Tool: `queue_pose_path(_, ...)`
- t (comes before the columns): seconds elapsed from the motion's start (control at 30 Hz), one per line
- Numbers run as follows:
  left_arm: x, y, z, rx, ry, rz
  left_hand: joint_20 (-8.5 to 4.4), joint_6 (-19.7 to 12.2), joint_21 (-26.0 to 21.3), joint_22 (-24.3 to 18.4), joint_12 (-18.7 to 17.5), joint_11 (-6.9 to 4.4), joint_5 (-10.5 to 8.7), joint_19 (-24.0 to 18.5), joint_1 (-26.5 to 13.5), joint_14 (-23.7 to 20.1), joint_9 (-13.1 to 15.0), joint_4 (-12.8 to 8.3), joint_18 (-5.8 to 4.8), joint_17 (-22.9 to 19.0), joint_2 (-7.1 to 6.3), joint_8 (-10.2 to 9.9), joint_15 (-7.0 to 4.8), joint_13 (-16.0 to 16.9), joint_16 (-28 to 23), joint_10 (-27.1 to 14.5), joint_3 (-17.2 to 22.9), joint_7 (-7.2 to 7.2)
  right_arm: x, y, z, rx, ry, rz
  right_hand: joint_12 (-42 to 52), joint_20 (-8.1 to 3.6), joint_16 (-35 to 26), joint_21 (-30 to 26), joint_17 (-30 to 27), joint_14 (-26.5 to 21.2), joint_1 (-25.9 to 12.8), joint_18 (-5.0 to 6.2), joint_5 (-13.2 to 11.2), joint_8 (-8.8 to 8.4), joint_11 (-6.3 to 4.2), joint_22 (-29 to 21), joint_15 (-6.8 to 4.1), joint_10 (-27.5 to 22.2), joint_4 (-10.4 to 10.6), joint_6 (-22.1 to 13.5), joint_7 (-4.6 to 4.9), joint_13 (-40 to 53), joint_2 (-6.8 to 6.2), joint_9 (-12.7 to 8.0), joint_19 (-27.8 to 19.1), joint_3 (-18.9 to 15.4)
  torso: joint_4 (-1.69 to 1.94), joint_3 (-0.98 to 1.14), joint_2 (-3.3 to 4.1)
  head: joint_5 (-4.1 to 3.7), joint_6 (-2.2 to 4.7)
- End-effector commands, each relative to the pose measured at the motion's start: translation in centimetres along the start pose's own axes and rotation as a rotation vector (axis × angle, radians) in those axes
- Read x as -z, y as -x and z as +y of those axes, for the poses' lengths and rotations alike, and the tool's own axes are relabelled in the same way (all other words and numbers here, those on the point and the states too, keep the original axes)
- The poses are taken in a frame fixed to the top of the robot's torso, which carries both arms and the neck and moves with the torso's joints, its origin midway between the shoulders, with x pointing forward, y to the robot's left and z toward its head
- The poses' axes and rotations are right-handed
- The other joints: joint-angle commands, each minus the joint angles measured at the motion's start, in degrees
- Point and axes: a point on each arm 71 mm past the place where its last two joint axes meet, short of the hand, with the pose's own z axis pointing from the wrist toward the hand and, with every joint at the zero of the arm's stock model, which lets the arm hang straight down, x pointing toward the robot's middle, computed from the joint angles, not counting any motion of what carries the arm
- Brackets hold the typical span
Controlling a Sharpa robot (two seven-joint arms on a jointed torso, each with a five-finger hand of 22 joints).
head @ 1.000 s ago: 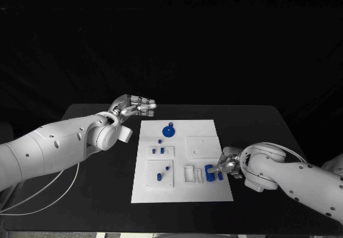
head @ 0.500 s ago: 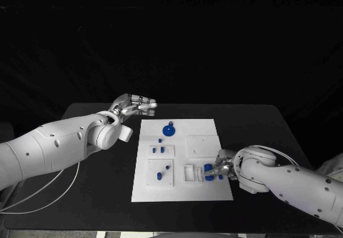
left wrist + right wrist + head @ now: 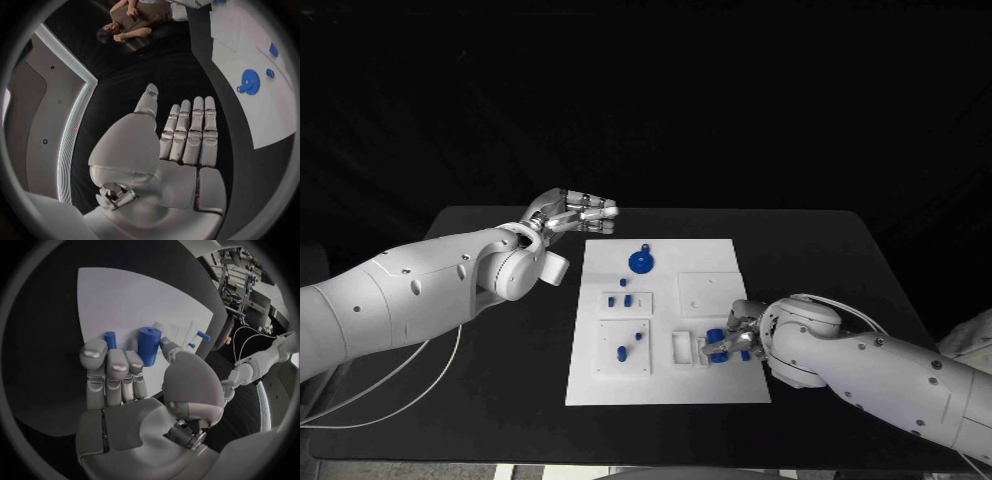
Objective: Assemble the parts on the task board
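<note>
Two hands at the task board [image 3: 666,385], mid-assembly.
Left hand [image 3: 568,212] hovers released, fingers straight, beyond the board's far-left corner near the blue gear [image 3: 640,263]; right hand [image 3: 740,338] grasps a blue cylinder [image 3: 149,344] over the board's near-right area.

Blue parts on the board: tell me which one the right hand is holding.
The blue cylinder pinched in the right hand at the task board's near right edge; the gear and small pegs lie untouched.
</note>
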Motion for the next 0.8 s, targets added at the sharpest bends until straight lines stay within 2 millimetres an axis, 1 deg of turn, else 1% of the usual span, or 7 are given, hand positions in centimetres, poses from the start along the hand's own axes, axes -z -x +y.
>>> queue_pose_path(0.03, 0.0, -0.3, -0.1, 0.016, -0.002, 0.021, 0.34, -0.5, 0.1, -0.1, 0.0, 0.09, -0.26, 0.0, -0.4, -0.5, 0.0, 0.4, 0.0, 0.0, -0.11, -0.1, 0.01, 0.0, -0.2, -0.4, -0.1, -0.03, -0.3, -1.1, -0.3, 0.024, -0.034, 0.019, -0.2, -0.28, -0.4, 0.3, 0.1, 0.3, 1.5, -0.96, -0.3, -0.09, -0.01, 5.6, -0.06, 0.1, -1.4, 0.1, 0.03, 0.1, 0.61, -39.9, 2.0, 1.4, -0.01, 0.01, -0.02, 0.01, -0.03)
queue_pose_path(0.1, 0.0, -0.3, -0.1, 0.017, -0.001, 0.022, 0.34, -0.5, 0.1, -0.1, 0.0, 0.09, -0.26, 0.0, -0.4, -0.5, 0.0, 0.4, 0.0, 0.0, -0.11, -0.1, 0.01, 0.0, -0.2, -0.4, -0.1, -0.03, -0.3, -1.2, -0.2, 0.023, -0.033, 0.019, -0.1, -0.14, -0.4, 0.4, 0.1, 0.3, 1.4, -0.94, -0.3, -0.11, 0.13, 5.6, 0.06, 0.1, -3.9, 0.3, 0.08, 0.2, 1.02, -39.9, 1.9, 3.3, -0.04, -0.02, -0.04, -0.02, -0.04)
queue_pose_path(0.17, 0.0, -0.3, -0.1, 0.017, 0.001, 0.023, 0.36, -0.6, 0.1, -0.1, 0.0, 0.11, -0.25, 0.0, -0.4, -0.5, 0.0, 0.4, 0.01, 0.0, -0.12, -0.1, 0.03, 0.0, -0.2, -0.4, -0.1, 0.06, -0.3, -1.3, -0.2, 0.019, -0.031, 0.018, -0.1, -0.1, -0.4, 0.4, 0.1, 0.3, 2.3, -0.88, 1.9, -0.12, -0.02, 5.6, 0.03, 0.1, -5.9, 0.4, -0.01, 0.2, 1.62, -39.9, 1.9, 4.1, -0.08, -0.03, -0.04, -0.01, -0.03)
queue_pose_path(0.2, 0.0, -0.3, 0.0, 0.017, 0.002, 0.023, 0.36, -0.6, 0.1, -0.1, 0.0, 0.11, -0.25, 0.0, -0.4, -0.5, 0.0, 0.4, 0.01, 0.0, -0.12, -0.1, 0.03, 0.0, -0.2, -0.4, -0.1, 0.06, -0.3, -1.3, -0.1, 0.012, -0.029, 0.015, -0.1, -0.12, -0.4, 0.5, 0.0, 0.3, 2.7, -0.87, 6.7, -0.11, -0.12, 5.6, -0.05, 0.0, -7.7, 0.6, -0.09, 0.3, 2.14, -39.9, 1.9, 4.4, -0.08, -0.03, -0.03, 0.0, -0.01)
queue_pose_path(0.43, 0.0, -0.3, 0.0, 0.017, 0.005, 0.024, 0.36, -0.6, 0.1, -0.2, 0.0, 0.12, -0.21, 0.0, -0.3, -0.5, 0.0, 0.4, 0.03, 0.0, -0.16, -0.1, 0.04, 0.0, -0.2, -0.4, -0.1, 0.13, 0.0, -1.2, -0.1, -0.057, -0.017, -0.002, -0.1, -0.29, -0.3, 1.1, -0.2, 0.2, 1.8, -0.92, 17.4, -0.14, -0.39, 5.7, -0.22, -0.3, -17.3, 1.3, -0.1, 0.2, 5.48, -40.1, 1.9, 6.5, -0.02, 0.08, -0.02, -0.01, 0.0)
queue_pose_path(0.6, 0.0, -0.3, 0.0, 0.016, 0.008, 0.023, 0.37, -0.6, 0.2, -0.2, 0.0, 0.13, -0.2, 0.0, -0.3, -0.5, 0.0, 0.4, 0.05, 0.0, -0.12, -0.1, 0.03, 0.0, -0.2, -0.4, 0.0, 0.19, 0.4, -1.1, -0.3, -0.144, -0.008, 0.004, -0.1, -0.34, -0.4, 1.4, -0.4, 0.2, 0.3, -0.9, 17.7, -0.14, -0.52, 5.7, -0.29, -0.3, -19.7, 1.9, -0.25, 0.1, 6.55, -40.0, 1.8, 6.9, -0.08, 0.09, -0.03, 0.03, -0.08)
queue_pose_path(0.8, 0.0, -0.3, 0.0, 0.016, 0.01, 0.025, 0.36, -0.5, 0.2, -0.2, 0.0, 0.13, -0.19, 0.0, -0.3, -0.5, 0.1, 0.4, 0.05, 0.0, -0.12, 0.0, 0.03, 0.0, -0.2, -0.5, 0.0, 0.17, 1.3, -0.4, -0.4, -0.253, 0.005, 0.005, -0.1, -0.4, -0.3, 1.5, -0.5, 0.2, 0.2, -0.91, 18.1, -0.13, -0.61, 5.7, -0.35, -0.2, -20.3, 2.3, -0.4, 0.0, 6.89, -39.9, 1.8, 6.8, -0.15, 0.06, -0.03, 0.04, -0.02)
